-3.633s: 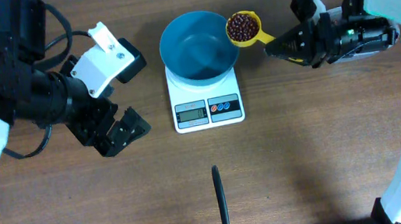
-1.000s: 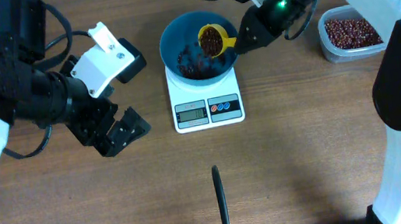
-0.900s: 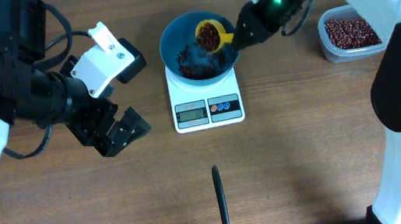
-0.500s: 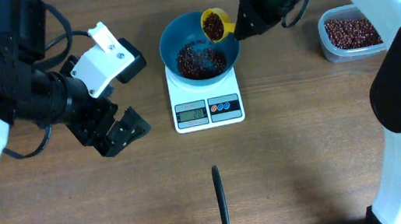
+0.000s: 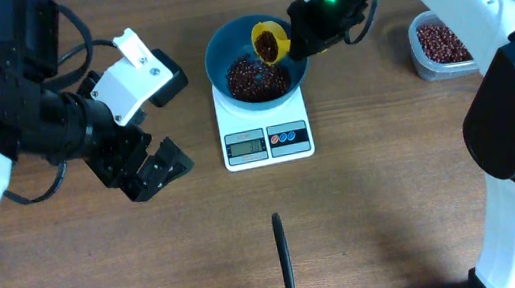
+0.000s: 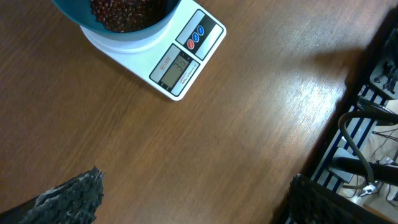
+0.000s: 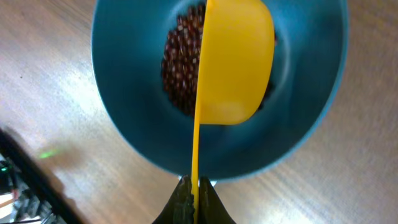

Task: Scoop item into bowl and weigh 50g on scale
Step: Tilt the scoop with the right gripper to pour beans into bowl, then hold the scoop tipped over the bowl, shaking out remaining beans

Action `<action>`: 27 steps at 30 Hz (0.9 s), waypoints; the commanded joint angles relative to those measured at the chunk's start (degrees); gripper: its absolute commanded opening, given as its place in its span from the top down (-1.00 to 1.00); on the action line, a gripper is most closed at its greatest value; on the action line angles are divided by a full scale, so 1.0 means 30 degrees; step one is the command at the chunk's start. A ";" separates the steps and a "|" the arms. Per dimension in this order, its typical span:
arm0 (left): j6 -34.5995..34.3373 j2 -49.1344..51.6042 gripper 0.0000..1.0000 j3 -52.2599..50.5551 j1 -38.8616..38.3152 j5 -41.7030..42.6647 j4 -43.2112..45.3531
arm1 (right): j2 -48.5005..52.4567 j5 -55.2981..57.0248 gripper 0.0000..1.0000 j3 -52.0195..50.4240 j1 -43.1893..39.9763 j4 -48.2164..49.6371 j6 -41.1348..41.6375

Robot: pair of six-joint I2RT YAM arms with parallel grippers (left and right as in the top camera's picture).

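In right gripper (image 7: 193,201): scoop (image 7: 235,62), pinched by handle, tilted over bowl (image 5: 222,50). In bowl, on scale (image 5: 267,143): beans (image 5: 253,76) heaped. At left gripper (image 5: 156,172): wide apart, touching nothing, left of scale.

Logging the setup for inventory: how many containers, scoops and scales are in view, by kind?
Containers: 2, blue bowl and clear tub
Scoops: 1, yellow scoop
Scales: 1, white scale
Total: 4
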 commanded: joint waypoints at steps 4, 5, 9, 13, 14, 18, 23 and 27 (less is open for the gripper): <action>0.0379 -0.0328 -0.97 0.0313 -0.0051 0.0328 -0.0007 | -0.0729 0.0102 0.92 0.0648 0.0029 -0.0911 0.1217; 0.0379 -0.0328 -0.97 0.0313 -0.0051 0.0328 -0.0007 | -0.0729 0.0102 0.92 0.0648 0.0029 -0.0423 0.1217; 0.0379 -0.0328 -0.97 0.0313 -0.0051 0.0328 -0.0007 | -0.0721 0.0255 0.92 0.0772 0.0131 0.0350 0.1858; 0.0379 -0.0328 -0.97 0.0313 -0.0051 0.0328 -0.0015 | -0.0721 0.0313 0.92 0.0831 0.0262 0.0087 0.2229; 0.0379 -0.0328 -0.97 0.0313 -0.0051 0.0328 -0.0015 | -0.0721 0.0306 0.92 0.0852 0.0262 0.0007 0.2339; 0.0379 -0.0328 -0.98 0.0313 -0.0051 0.0328 -0.0015 | -0.0721 0.0262 0.92 0.0860 0.0357 -0.0663 0.2361; 0.0379 -0.0328 -0.97 0.0313 -0.0051 0.0328 -0.0007 | -0.0714 0.0576 0.92 0.0860 0.0393 0.0138 0.2732; 0.0379 -0.0328 -0.97 0.0313 -0.0051 0.0328 -0.0015 | -0.0692 0.1107 0.92 0.0860 0.0627 0.0058 0.2790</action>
